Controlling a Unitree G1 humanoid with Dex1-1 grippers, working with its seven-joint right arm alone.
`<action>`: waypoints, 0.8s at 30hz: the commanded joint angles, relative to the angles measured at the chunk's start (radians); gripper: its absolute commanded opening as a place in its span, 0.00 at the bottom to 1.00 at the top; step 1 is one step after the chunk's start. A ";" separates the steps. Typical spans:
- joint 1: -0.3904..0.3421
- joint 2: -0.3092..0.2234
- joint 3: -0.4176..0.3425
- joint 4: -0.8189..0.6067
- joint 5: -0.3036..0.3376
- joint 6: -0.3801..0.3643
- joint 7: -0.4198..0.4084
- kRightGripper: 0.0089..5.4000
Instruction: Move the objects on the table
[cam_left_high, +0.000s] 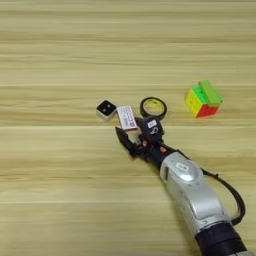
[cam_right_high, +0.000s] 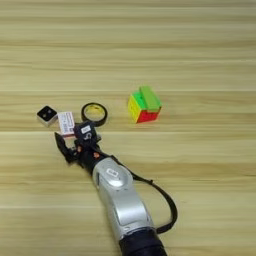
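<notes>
The right arm (cam_left_high: 192, 192) comes in from the lower right edge and reaches up and to the left over the table (cam_left_high: 60, 200). Its silver forearm ends in a black wrist part, and a black cable (cam_left_high: 232, 192) loops along the right side of the arm.

The hand (cam_left_high: 134, 134) is low over the wood, with its two black fingers spread wide apart. One finger (cam_left_high: 124, 140) points to the left side, the other finger (cam_left_high: 151, 126), under a black housing which carries a small white mark, is on the right. The hand holds nothing. The red-and-white card (cam_left_high: 126, 117) lies just above the gap between the fingers, with its lower end close to the fingertips; it is not possible to tell if a finger touches it.

The black ring of tape (cam_left_high: 153, 107) lies flat just above the right finger, beside the card on its right. The tiny white cube with black top (cam_left_high: 106, 110) stands to the upper left of the hand, near the left side of the card but apart from it.

The multicoloured puzzle cube (cam_left_high: 201, 102) stands well to the upper right of the hand, apart from the other things. A bright-green bar (cam_left_high: 210, 92) lies flat on top of it and juts out a little over its far edge.
</notes>
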 joint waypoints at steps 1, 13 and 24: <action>-0.043 0.008 -0.007 -0.039 -0.001 -0.020 -0.009 0.50; -0.048 0.009 -0.014 -0.032 0.001 -0.021 -0.009 0.39; -0.037 -0.004 -0.034 -0.108 0.000 -0.026 -0.018 0.38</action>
